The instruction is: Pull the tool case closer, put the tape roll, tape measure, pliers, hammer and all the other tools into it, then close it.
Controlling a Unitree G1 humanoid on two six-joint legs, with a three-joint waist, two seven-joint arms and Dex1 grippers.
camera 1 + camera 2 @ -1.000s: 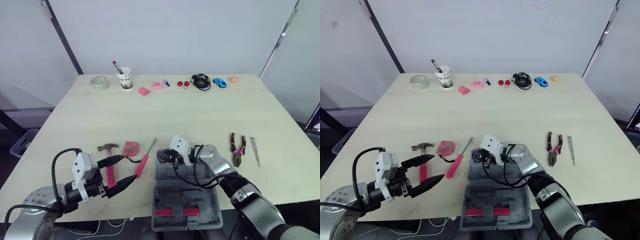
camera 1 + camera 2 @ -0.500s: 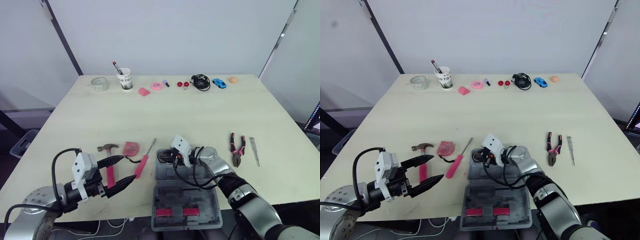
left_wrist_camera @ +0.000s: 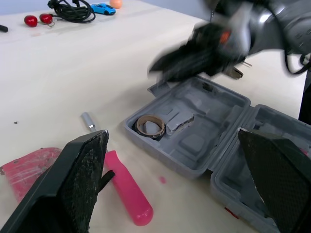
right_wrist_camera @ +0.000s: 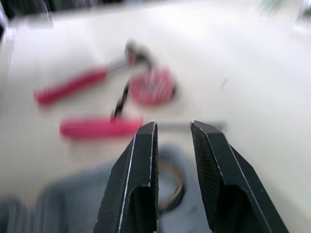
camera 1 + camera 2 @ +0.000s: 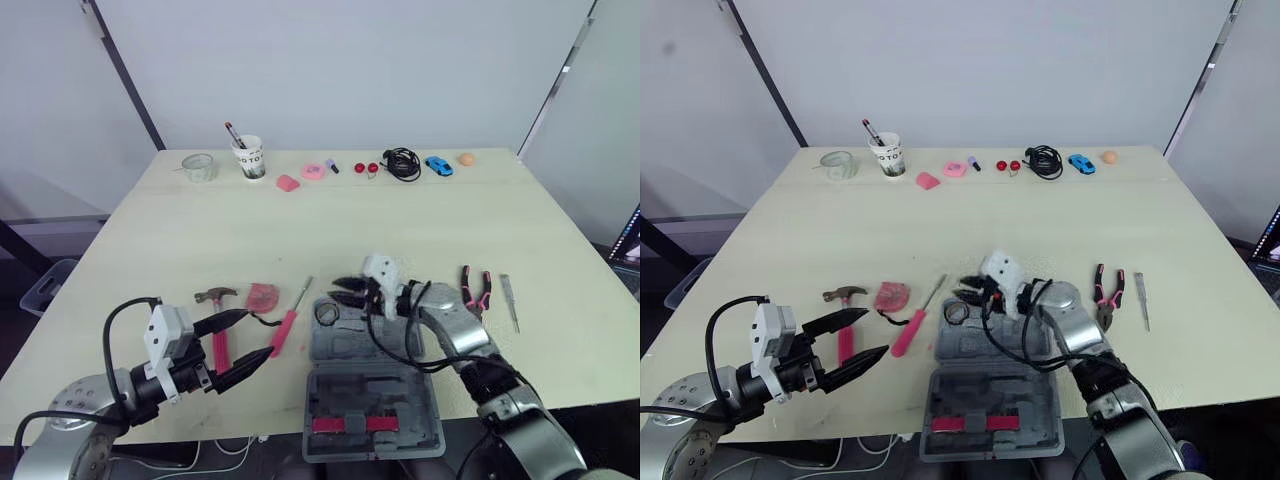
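The right gripper [image 5: 338,290] has risen off the tape roll [image 5: 326,314], its fingers slightly parted and empty. At the tabletop's [image 5: 350,220] near edge the left gripper [image 5: 256,336] hovers spread wide beside the open case [image 5: 375,400], which holds the roll in its far-left pocket. The hammer [image 5: 216,295] lies left of the case, the pliers [image 5: 476,297] right.
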